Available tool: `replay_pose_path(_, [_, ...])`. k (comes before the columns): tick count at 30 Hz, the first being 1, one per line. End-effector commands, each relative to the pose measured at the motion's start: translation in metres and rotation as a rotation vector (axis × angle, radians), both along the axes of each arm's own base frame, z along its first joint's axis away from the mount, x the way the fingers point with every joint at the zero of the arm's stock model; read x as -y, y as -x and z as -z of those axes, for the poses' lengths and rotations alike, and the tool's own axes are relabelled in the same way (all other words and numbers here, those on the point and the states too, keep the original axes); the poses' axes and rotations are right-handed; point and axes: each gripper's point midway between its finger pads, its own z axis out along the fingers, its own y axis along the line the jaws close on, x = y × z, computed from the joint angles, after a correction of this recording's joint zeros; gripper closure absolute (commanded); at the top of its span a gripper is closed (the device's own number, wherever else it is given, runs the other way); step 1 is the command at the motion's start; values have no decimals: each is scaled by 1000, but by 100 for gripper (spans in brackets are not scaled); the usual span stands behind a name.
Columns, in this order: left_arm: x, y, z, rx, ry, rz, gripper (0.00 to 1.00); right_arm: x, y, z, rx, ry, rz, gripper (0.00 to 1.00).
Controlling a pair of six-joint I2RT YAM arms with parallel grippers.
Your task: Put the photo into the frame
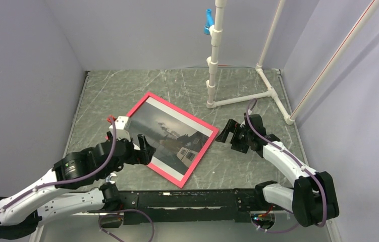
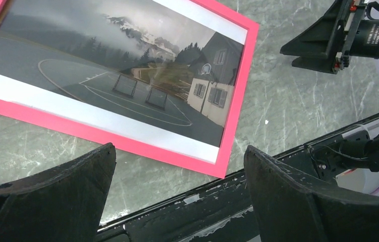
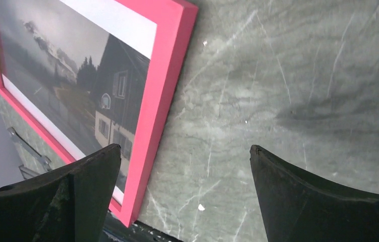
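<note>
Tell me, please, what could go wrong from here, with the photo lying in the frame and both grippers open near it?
The left gripper hangs open over the near-left edge of the frame; a low retreat could drag it and shift the photo. The right gripper sits close to the frame's right corner; a sideways swing might shove it towards the black rail.

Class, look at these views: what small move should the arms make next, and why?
Probably move the right gripper in to the frame's right edge and close it there. The grey cloudy landscape photo sits inside the pinkish-red rectangular frame, flat on the marbled grey table, and the left fingers and right fingers stand open, holding nothing.
</note>
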Motion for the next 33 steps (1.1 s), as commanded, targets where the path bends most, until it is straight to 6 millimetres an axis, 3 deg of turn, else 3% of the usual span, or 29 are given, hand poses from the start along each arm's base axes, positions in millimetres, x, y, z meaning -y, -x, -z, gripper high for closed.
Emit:
replay_pose_path(1, [17, -5, 7, -51, -4, -10, 1, -10, 20, 2, -95, -28, 10, 0])
replay_pose_path(4, [22, -8, 12, -87, -64, -29, 1, -22, 29, 6, -122, 35, -9, 0])
replay_pose_path(12, [46, -16, 35, -163, -188, -1, 0, -83, 44, 27, -188, 117, -77, 3])
replay_pose_path(20, [63, -23, 64, -240, -207, 48, 1, -118, 43, 59, -224, 260, -123, 25])
replay_pose_path(23, [65, -24, 69, -247, -192, 59, 1, -115, 44, 72, -241, 362, -120, 36])
replay_pose_path(25, [61, -25, 72, -253, -198, 48, 1, -104, 47, 77, -265, 439, -108, 50])
replay_pose_path(33, [61, -33, 73, -251, -158, 62, 1, -64, 49, 68, -245, 572, -77, 88])
